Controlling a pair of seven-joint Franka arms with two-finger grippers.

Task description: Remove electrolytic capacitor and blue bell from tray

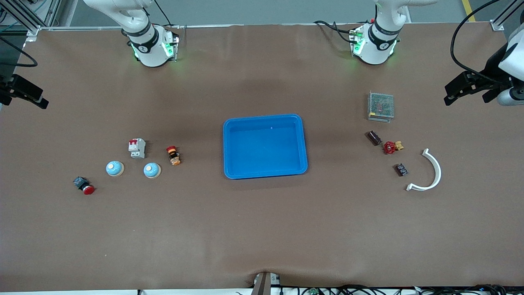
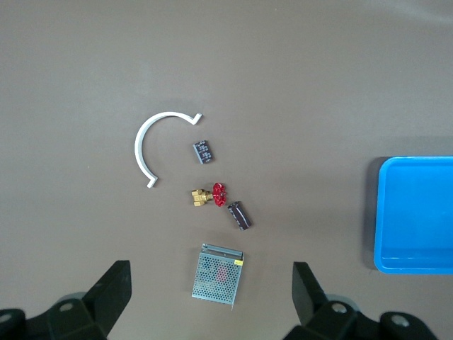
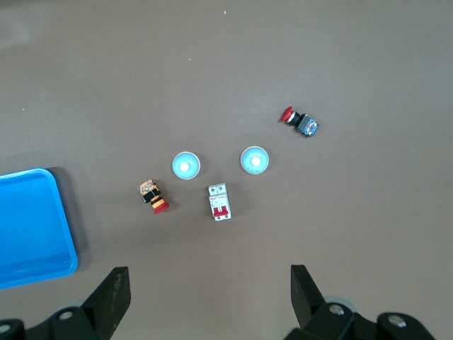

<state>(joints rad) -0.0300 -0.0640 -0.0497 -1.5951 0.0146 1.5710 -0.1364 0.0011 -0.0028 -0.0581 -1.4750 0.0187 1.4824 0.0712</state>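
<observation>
Both end effectors hang high over the brown tabletop (image 1: 262,229) with nothing in them. Left end effector (image 2: 212,301) is spread wide over the left arm's end of the tabletop, its two fingers (image 2: 113,287) well apart above a metal mesh box (image 2: 218,275); right end effector (image 3: 210,301) is equally wide over the right arm's end, above a white breaker (image 3: 219,202). Using the blue tray (image 1: 229,147) at the middle as the landmark: toward the left arm's end from the tray lies the capacitor (image 1: 373,137), a dark cylinder on its side, well apart from the tray and just beside a red-handled valve (image 1: 391,146). The mesh box sits farther from the front camera than the capacitor, while a small black chip (image 1: 401,169) and a white curved clip (image 1: 430,172) lie nearer to that camera. Toward the right arm's end from the tray stand two light blue bells (image 1: 152,170), side by side; the second bell (image 1: 115,168) is farther from the tray. A red-topped switch (image 1: 173,155) lies between the bells and the tray, the breaker sits just beside the bells and farther from the front camera, and a red pushbutton (image 1: 84,185) lies farthest from the tray.
</observation>
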